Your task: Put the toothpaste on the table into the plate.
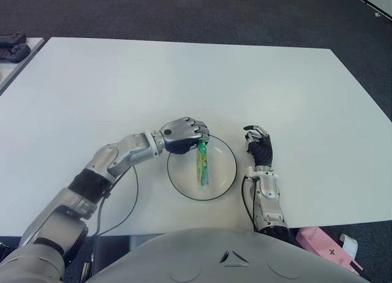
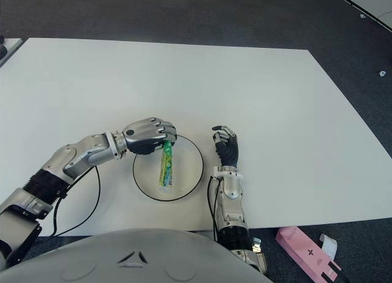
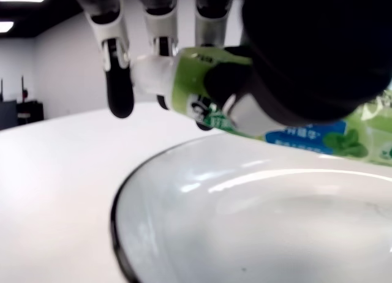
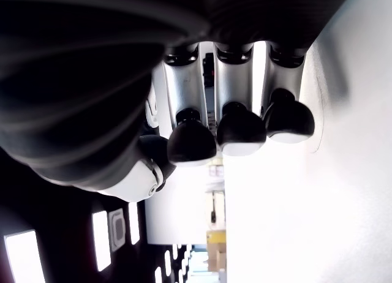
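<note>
A green toothpaste tube (image 1: 202,165) hangs over the white, dark-rimmed plate (image 1: 223,180) near the table's front edge. My left hand (image 1: 182,135) grips the tube by its cap end above the plate's far rim; the tube's lower end reaches past the plate's middle. In the left wrist view the fingers (image 3: 116,75) curl around the tube (image 3: 294,127) just above the plate (image 3: 184,234). My right hand (image 1: 260,146) shows just right of the plate, fingers loosely curled with nothing in them.
The white table (image 1: 184,81) stretches far beyond the plate. A pink box (image 1: 327,249) lies on the floor at the front right. Dark objects (image 1: 12,47) sit on a side surface at the far left.
</note>
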### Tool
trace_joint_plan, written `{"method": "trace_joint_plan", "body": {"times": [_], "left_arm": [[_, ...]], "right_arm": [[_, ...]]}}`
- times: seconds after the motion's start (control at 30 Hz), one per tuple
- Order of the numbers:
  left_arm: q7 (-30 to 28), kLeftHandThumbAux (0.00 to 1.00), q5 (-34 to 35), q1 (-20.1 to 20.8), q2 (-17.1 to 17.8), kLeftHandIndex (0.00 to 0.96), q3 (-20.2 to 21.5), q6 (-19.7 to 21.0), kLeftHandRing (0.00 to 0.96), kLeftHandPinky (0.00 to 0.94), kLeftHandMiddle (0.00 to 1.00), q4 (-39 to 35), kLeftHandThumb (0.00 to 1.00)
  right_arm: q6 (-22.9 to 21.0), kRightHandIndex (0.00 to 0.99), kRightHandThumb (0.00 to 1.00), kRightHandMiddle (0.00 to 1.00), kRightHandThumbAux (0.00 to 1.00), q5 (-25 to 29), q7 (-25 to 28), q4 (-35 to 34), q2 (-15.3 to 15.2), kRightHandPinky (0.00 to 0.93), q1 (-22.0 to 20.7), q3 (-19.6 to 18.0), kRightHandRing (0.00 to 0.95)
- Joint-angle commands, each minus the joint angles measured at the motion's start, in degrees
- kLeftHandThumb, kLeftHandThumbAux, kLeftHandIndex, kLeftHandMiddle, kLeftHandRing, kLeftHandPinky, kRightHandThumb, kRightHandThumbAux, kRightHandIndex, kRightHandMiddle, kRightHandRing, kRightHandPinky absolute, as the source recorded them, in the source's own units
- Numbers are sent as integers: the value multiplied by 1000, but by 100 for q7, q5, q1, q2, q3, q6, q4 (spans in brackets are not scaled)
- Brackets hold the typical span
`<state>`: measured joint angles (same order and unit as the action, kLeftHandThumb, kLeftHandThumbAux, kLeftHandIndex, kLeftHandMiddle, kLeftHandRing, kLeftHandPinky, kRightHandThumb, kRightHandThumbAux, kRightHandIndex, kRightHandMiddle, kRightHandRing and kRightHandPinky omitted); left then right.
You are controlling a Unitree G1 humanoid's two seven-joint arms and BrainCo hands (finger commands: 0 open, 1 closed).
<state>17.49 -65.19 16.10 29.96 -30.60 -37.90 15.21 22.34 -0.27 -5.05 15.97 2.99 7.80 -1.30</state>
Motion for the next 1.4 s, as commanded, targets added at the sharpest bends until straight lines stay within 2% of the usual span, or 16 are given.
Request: {"method": "trace_joint_plan", "body": {"times": [0.03,0.27,0.4,0.47,0.53,0.57,0.6,0.63,0.73,0.83,0.93,1.13,1.4], "left_arm": [[1035,698,-636,166,30,443,-323,221,861,870,857,291,738],[1666,700,-739,215,112,440,-515,323,846,833,836,447,727],[1722,701,-590,272,215,438,-466,218,823,793,817,345,714],[1623,704,-558,330,234,435,-505,169,762,732,768,380,702],[1506,706,-512,365,253,430,-526,125,646,631,660,382,693],[1357,707,-432,359,272,429,-513,105,623,611,638,370,691],[1249,647,-371,355,286,342,-505,91,449,455,471,360,477],[1132,610,-308,342,312,284,-484,89,335,352,363,324,333],[945,545,-202,300,384,93,-449,100,109,129,135,192,122],[694,510,-62,273,492,30,-373,81,35,43,45,-17,43],[444,472,81,281,559,9,-320,75,11,14,14,-133,14],[165,420,408,264,571,0,-274,2,1,1,1,-131,30],[131,381,687,278,563,0,-211,-169,0,0,0,-34,51]], "right_arm": [[-47,438,702,871,726,27,47,12,2,849,58,-18,857],[-116,438,702,877,725,67,87,-30,9,858,77,-27,863],[-126,438,703,887,725,58,73,-47,16,869,80,-34,871],[-139,438,703,891,725,48,69,-49,10,870,77,-36,874],[-152,438,702,892,725,42,73,-50,1,864,72,-38,874],[-152,438,702,892,725,31,71,-45,-3,863,72,-36,874],[-152,438,702,890,725,24,69,-42,-6,859,73,-34,872],[-145,438,702,888,725,13,66,-34,-10,856,72,-32,870],[-176,438,703,882,725,-2,61,-39,-16,849,74,-29,865],[-382,438,703,870,725,-19,35,-87,-21,833,64,-27,855],[-571,438,702,854,725,-42,5,-157,-17,820,68,-20,841],[-707,438,702,841,727,-86,-57,-246,1,817,73,-8,831],[-738,438,701,839,727,-94,-83,-250,5,817,58,1,829]]}}
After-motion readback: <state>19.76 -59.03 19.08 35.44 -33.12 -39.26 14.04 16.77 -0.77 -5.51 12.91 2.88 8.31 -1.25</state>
